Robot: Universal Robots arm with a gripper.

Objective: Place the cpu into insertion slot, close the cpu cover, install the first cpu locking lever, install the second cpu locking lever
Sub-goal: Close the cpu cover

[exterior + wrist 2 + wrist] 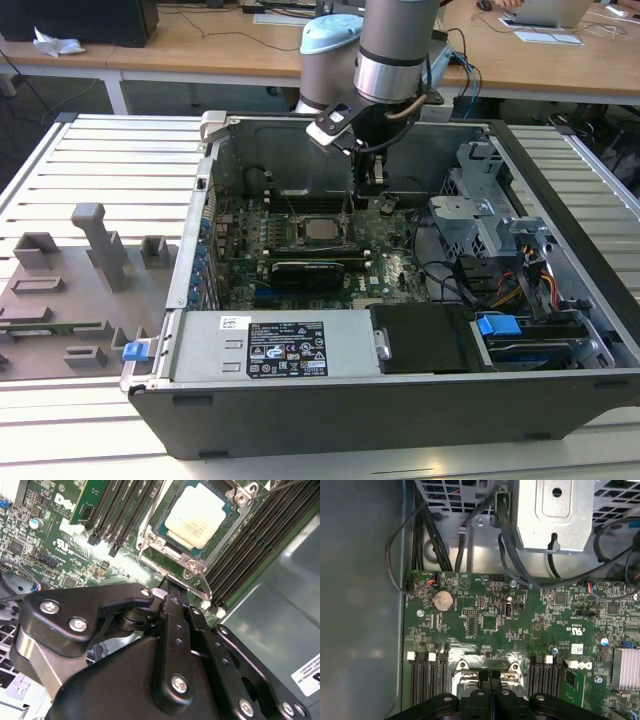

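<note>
While my pincer (368, 180) hovers low inside the case (400, 410), fingertips pressed together, it sits just off the insertion slot (161, 525), on its far side toward the exterior view's right. The cpu (197, 515) lies seated in that slot, the cpu cover (196, 569) framing it, green motherboard (65, 540) all around.

The exterior view looks down from above, at mid-distance, onto the open computer case (300, 410) on a slatted surface (100, 160). Both wrist views look closely past the claw (167, 592) (490, 682) onto the green motherboard (65, 510) (520, 625), sharing the insertion slot (161, 528) (487, 666).
</note>
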